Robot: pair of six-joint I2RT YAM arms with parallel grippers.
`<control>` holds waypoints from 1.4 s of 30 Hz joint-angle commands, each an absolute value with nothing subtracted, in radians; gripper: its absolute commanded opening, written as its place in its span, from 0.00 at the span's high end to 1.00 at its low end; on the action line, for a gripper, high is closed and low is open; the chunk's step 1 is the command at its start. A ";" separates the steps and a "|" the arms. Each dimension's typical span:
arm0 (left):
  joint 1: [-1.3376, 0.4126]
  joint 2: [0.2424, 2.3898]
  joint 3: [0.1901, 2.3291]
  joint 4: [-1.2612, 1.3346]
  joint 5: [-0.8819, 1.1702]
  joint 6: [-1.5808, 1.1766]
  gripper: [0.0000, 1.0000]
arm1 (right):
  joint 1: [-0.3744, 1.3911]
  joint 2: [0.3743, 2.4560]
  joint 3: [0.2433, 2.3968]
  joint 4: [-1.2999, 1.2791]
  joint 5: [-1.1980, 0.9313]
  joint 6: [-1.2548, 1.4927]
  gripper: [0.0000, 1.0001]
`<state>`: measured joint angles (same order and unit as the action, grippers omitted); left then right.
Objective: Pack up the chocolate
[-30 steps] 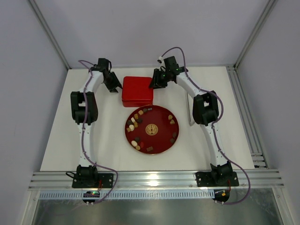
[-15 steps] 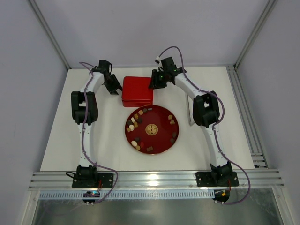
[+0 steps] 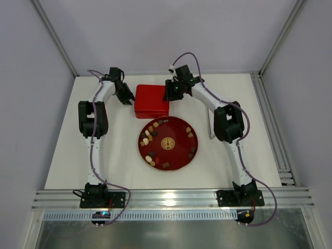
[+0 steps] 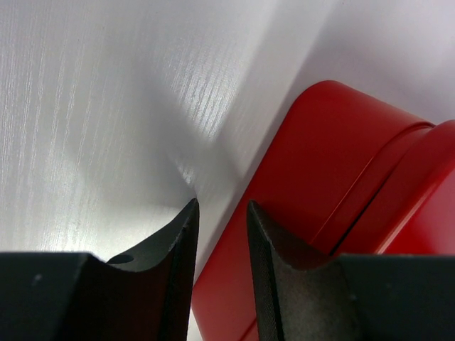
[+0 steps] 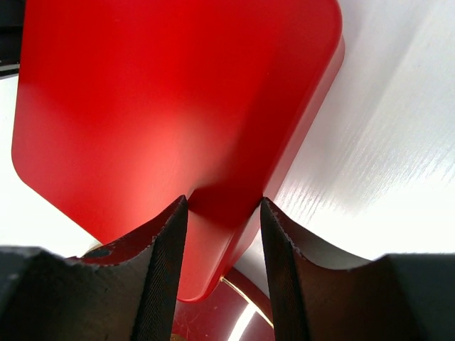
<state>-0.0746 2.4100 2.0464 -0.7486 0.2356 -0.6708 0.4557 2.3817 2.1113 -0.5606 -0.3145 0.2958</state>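
Observation:
The chocolate [image 3: 150, 132] lies as several small brown, tan and cream pieces round the rim of a dark red plate [image 3: 179, 155]. Behind the plate stands a closed square red box [image 3: 152, 100]. My left gripper [image 3: 127, 96] is at the box's left side. In the left wrist view the left gripper [image 4: 222, 213] is narrowly open, one finger over the table and the other over the red box [image 4: 320, 156]. My right gripper [image 3: 170, 93] is at the right side. The right gripper [image 5: 222, 213] is open astride the edge of the box [image 5: 163, 92], behind the plate [image 5: 213, 320].
A gold emblem [image 3: 167, 143] marks the plate's centre. Aluminium rails run along the table's right edge [image 3: 270, 124] and front edge [image 3: 171, 199]. White walls close in the back and sides.
The right gripper has shifted a little left onto the box's right edge. The left gripper has crept slightly toward the box's left side. The box and plate stay put.

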 commanded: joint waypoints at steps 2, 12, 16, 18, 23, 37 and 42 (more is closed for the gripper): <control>-0.095 2.372 2.005 -0.753 0.242 -0.676 0.67 | 0.495 2.303 2.057 -0.557 -0.307 0.268 0.52; -0.097 2.355 1.956 -0.752 0.190 -0.712 0.75 | 0.515 2.227 1.950 -0.514 -0.275 0.261 0.51; -0.095 2.352 1.944 -0.756 0.175 -0.726 0.83 | 0.525 2.203 1.919 -0.499 -0.271 0.258 0.48; -0.095 2.352 1.934 -0.756 0.169 -0.733 0.89 | 0.529 2.195 1.905 -0.497 -0.262 0.255 0.48; -0.097 2.349 1.921 -0.756 0.164 -0.739 1.00 | 0.548 2.187 1.893 -0.503 -0.236 0.236 0.47; -0.097 2.315 1.862 -0.733 0.135 -0.735 1.00 | 0.568 2.151 1.833 -0.494 -0.167 0.201 0.44; -0.091 2.296 1.847 -0.729 0.136 -0.719 1.00 | 0.560 2.149 1.847 -0.485 -0.173 0.212 0.44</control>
<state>-0.0891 2.3188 1.8771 -0.6991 0.1795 -0.7498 0.5579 2.2002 1.8420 -0.4957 -0.1875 0.2264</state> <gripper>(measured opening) 0.002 0.555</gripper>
